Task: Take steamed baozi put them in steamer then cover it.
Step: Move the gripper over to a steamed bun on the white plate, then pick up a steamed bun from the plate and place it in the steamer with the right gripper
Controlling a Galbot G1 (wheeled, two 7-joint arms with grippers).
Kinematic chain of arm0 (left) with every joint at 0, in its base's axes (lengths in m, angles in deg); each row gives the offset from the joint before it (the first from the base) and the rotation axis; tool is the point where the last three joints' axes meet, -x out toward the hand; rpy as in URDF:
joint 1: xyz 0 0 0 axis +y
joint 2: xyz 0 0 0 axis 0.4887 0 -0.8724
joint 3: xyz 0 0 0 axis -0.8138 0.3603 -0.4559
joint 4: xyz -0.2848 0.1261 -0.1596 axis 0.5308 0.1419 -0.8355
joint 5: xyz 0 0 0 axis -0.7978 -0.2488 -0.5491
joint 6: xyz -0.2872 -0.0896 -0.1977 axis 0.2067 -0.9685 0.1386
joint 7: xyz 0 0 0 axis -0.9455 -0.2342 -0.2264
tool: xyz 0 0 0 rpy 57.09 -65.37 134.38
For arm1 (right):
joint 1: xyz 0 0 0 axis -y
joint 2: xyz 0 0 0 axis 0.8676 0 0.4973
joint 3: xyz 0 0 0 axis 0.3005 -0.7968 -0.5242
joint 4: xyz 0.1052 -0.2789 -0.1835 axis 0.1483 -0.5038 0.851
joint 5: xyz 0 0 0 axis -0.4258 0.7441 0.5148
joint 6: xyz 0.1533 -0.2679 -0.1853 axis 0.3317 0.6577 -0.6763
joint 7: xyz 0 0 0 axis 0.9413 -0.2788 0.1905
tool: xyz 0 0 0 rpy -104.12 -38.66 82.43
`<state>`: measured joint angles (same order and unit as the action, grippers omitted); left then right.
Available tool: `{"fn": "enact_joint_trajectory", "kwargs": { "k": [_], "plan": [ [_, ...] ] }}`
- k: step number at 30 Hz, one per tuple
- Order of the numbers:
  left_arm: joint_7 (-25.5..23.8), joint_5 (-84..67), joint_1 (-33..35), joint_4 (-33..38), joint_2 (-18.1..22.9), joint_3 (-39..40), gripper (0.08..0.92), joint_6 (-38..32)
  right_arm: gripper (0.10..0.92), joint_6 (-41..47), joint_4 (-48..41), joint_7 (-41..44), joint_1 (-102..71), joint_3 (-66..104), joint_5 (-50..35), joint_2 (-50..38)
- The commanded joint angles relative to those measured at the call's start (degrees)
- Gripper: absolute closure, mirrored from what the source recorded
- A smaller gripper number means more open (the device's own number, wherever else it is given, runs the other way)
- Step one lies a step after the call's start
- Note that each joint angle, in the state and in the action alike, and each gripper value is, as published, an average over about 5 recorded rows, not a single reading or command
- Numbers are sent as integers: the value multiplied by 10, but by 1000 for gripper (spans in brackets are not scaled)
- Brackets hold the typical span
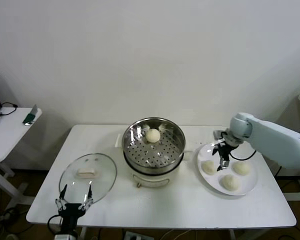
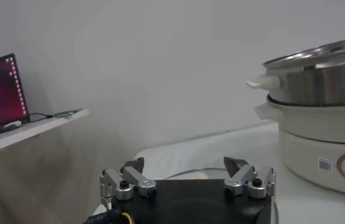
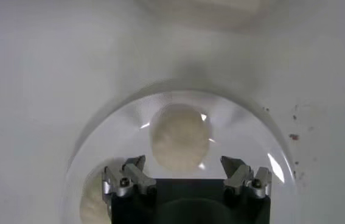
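Fingers [image 3: 243,173] spread (metal, notched) above round smooth baozi [image 3: 180,136].

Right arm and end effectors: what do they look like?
Right arm: smooth pale grey-white shell, rounded joint. Right end effector: black body, silver metal fingers with dark tips, black cable at the wrist. Left end effector: black base, silver metal finger links with black screws, dark tips, yellow wire below.
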<state>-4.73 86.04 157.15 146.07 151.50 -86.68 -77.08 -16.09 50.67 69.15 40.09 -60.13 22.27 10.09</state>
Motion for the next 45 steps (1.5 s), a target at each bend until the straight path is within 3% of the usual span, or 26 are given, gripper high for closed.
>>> {"fn": "enact_joint_trajectory", "kwargs": {
  "k": [1,14,31,38,45],
  "plan": [
    [4,7,-1,-5,3,1,177,-1,203,2,-33,-4,-56,45,30,22],
    [5,11,2,-7,5,1,177,-4,205,-7,-57,-1,-57,55,34,39],
    [6,11,9,-4,7,-1,177,-8,327,-6,-45,3,-16,35,5,26],
    [7,11,14,-2,7,4,177,-8,338,8,-15,1,129,-48,-103,9],
    [5,9,23,3,6,15,177,-12,338,13,-3,9,361,-209,-256,54]
  ]
}}
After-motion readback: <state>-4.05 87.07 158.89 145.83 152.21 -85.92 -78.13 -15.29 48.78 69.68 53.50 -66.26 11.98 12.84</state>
